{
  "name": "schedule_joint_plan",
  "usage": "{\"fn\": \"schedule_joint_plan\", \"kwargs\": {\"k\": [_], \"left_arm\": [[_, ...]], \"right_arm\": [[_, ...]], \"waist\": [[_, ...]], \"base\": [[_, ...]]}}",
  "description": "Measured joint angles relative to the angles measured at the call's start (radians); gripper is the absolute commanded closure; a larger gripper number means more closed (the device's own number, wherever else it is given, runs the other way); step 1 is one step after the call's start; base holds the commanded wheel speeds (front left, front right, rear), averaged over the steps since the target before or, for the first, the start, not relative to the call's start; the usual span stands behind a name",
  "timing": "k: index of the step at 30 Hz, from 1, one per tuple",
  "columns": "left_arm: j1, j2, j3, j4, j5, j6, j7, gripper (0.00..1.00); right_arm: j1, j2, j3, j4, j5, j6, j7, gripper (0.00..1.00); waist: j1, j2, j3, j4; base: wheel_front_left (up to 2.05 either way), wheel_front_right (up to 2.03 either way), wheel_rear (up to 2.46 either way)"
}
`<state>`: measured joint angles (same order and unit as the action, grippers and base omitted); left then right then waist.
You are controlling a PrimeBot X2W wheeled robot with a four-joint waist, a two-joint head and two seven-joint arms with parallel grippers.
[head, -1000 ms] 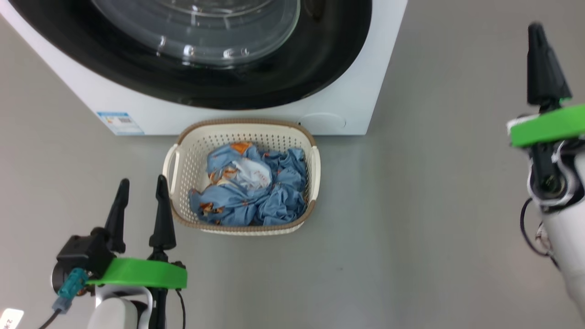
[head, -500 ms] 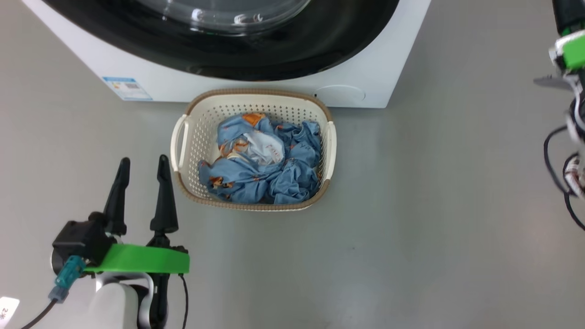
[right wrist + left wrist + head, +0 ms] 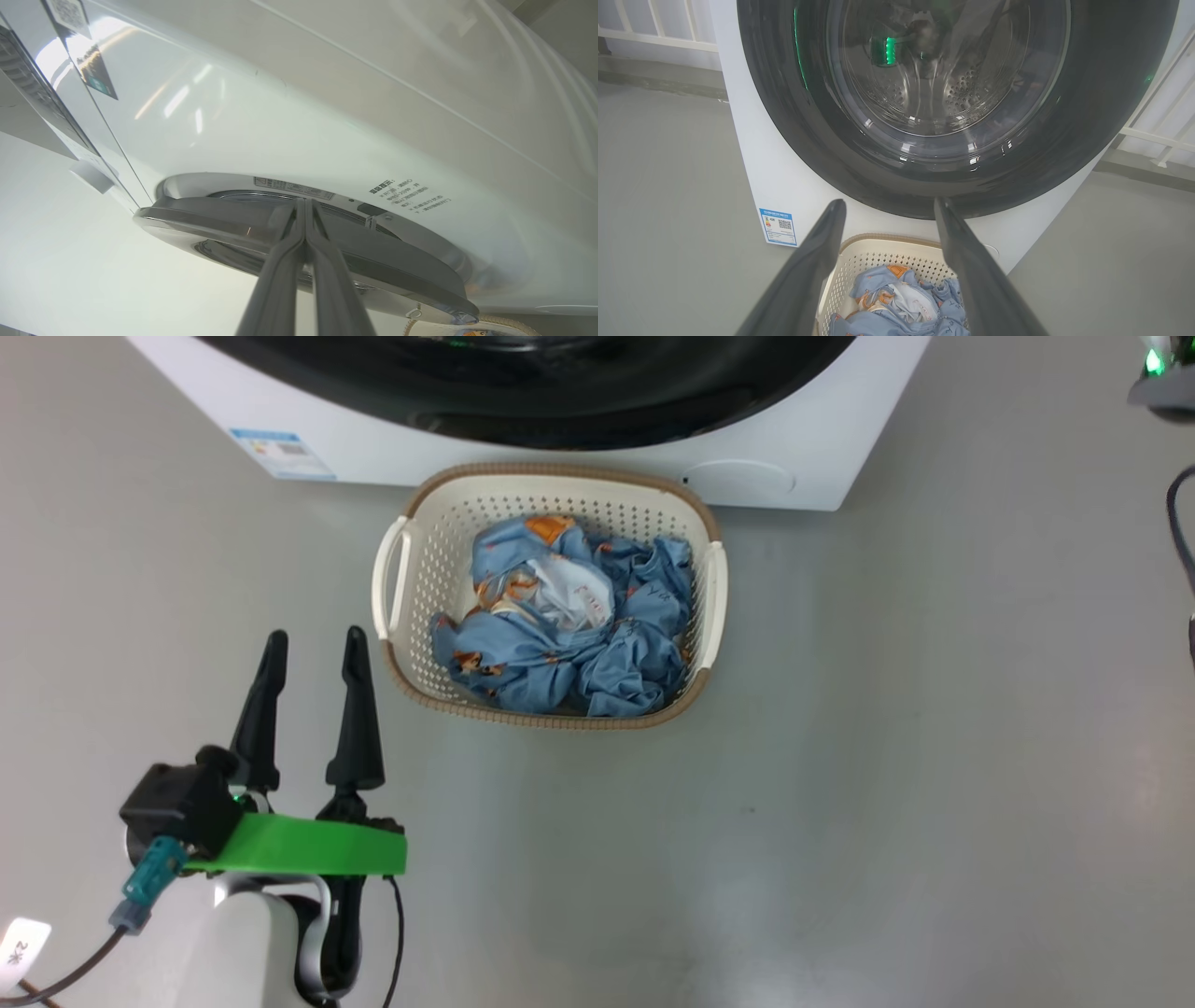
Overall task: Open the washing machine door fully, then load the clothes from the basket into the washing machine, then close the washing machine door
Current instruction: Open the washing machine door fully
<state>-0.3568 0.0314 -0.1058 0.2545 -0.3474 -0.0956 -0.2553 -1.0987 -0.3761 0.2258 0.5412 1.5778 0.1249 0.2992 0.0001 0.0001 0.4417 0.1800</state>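
In the head view the whole picture has slid since a second ago, so the camera has moved, not the things: the basket (image 3: 425,579) sits on the floor (image 3: 887,756) just in front of the washing machine (image 3: 812,439), the clothes (image 3: 569,616) heaped inside it, untouched. The left gripper (image 3: 316,639) hovers left of the basket, farther from the machine, fingers spread and holding nothing. The right arm (image 3: 1162,392), which a second ago stood off to the machine's right with its fingers in plain sight, has gone up to the top corner. The left wrist view looks straight at the door (image 3: 1087,116), which stands slightly ajar, with the basket below it. The right wrist view finds the right gripper (image 3: 304,204) clenched, fingers pressed together on nothing, tips right at the door's protruding edge. I judge the opening step is beginning: closed fingers could hook or pry the rim, and loading must wait until the door swings clear.
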Motion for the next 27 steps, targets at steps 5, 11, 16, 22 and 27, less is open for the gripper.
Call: {"fn": "schedule_joint_plan", "kwargs": {"k": [5,11,16,22,27], "left_arm": [[-0.015,-0.001,-0.019,-0.007,-0.032,0.010,0.000,0.00],[-0.024,-0.001,-0.036,-0.012,-0.060,0.019,0.000,0.00],[-0.029,-0.002,-0.041,-0.013,-0.077,0.027,0.000,0.00],[-0.031,-0.003,-0.049,-0.017,-0.088,0.033,0.000,0.00],[-0.032,-0.003,-0.058,-0.020,-0.103,0.035,0.000,0.00]], "right_arm": [[-0.068,0.003,0.023,0.045,0.007,0.000,0.060,1.00],[-0.141,0.008,0.032,0.074,0.030,0.000,0.128,1.00],[-0.180,0.013,0.035,0.092,0.036,0.000,0.171,1.00],[-0.210,0.021,0.041,0.120,0.034,0.000,0.181,1.00],[-0.241,0.022,0.051,0.142,0.026,0.000,0.184,1.00]], "waist": [[0.0000,0.0000,0.024,0.018],[0.0000,0.0000,0.052,0.044],[0.0000,0.0000,0.073,0.064],[0.0000,0.0000,0.089,0.078],[0.0000,0.0000,0.097,0.092]], "base": [[0.00,0.00,0.00],[0.00,0.00,0.00],[0.00,0.00,0.00],[0.00,0.00,0.00],[0.00,0.00,0.00]]}}
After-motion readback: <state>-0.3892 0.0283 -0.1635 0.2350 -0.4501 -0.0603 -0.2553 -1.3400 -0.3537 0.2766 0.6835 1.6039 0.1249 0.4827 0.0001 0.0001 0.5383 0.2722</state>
